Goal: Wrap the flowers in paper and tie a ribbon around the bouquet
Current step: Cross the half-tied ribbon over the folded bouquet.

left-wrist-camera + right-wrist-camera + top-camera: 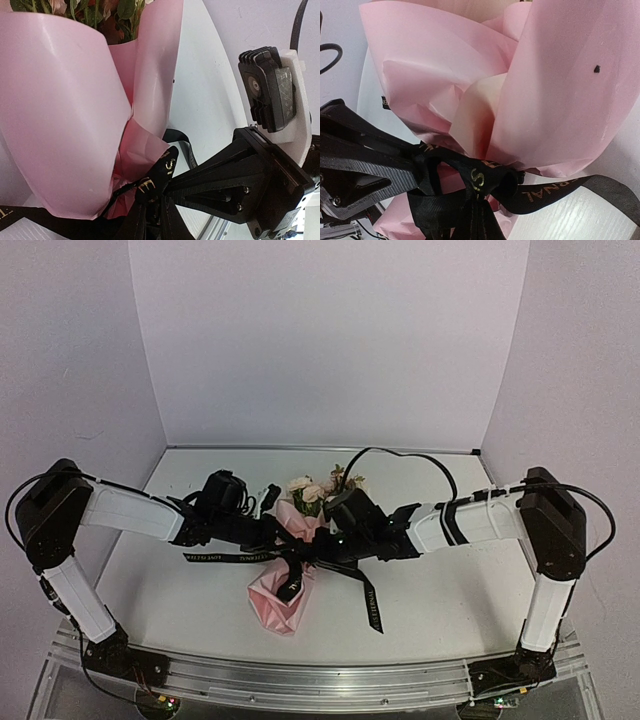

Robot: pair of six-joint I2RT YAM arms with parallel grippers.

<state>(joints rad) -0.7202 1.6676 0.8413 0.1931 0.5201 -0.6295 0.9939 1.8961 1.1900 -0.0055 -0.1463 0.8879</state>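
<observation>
We have the right jaws pinched on the ribbon [225, 557] at the waist of the bouquet [280, 600], which lies lengthwise away from us, with the left jaws opposite, grip unclear.

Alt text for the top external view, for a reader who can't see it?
Pink paper-wrapped bouquet lies on the table, flowers pointing away, black ribbon crossing its middle. The left tool and right tool reach inward, meeting at the ribbon.

the paper [65, 110] is filling the left of the frame, the flowers [100, 10] peeking over it at the top edge; the right gripper [172, 189], closed, is touching the ribbon [150, 186] at lower centre.
</observation>
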